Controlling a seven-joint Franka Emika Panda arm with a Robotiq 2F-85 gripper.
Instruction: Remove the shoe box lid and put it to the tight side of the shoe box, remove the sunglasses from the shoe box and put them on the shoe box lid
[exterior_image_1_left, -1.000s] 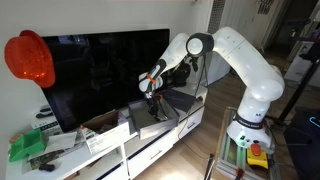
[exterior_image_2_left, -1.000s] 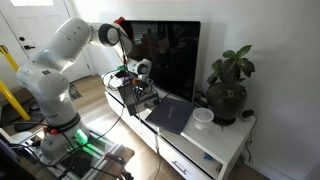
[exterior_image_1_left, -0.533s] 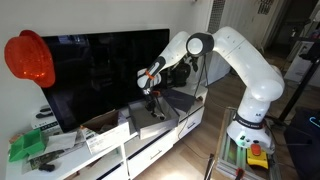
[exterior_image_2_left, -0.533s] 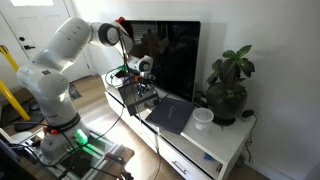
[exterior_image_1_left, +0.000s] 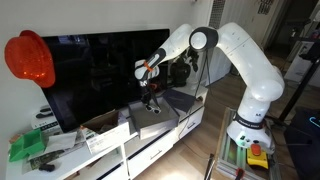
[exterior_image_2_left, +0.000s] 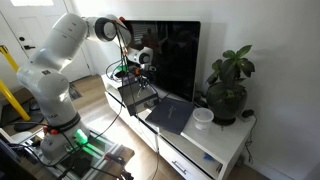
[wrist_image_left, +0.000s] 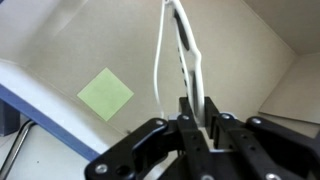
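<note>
The shoe box (exterior_image_1_left: 157, 122) stands open on the white TV bench in both exterior views (exterior_image_2_left: 133, 96); its pale inside (wrist_image_left: 70, 50) with a green square sticker fills the wrist view. The black shoe box lid (exterior_image_1_left: 186, 100) lies flat beside the box, also in an exterior view (exterior_image_2_left: 172, 114). My gripper (exterior_image_1_left: 150, 88) hangs above the box (exterior_image_2_left: 141, 72) and is shut on the white-framed sunglasses (wrist_image_left: 187, 55), which dangle from the jaws (wrist_image_left: 198, 125) clear of the box floor.
A large black TV (exterior_image_1_left: 100, 65) stands right behind the box. A tan carton with a white label (exterior_image_1_left: 105, 130), a green item (exterior_image_1_left: 28, 146) and a red hat (exterior_image_1_left: 28, 58) are on one side; a white bowl (exterior_image_2_left: 204, 117) and potted plant (exterior_image_2_left: 228, 85) beyond the lid.
My gripper has risen from inside the shoe box with the sunglasses in it. The box and lid have not moved.
</note>
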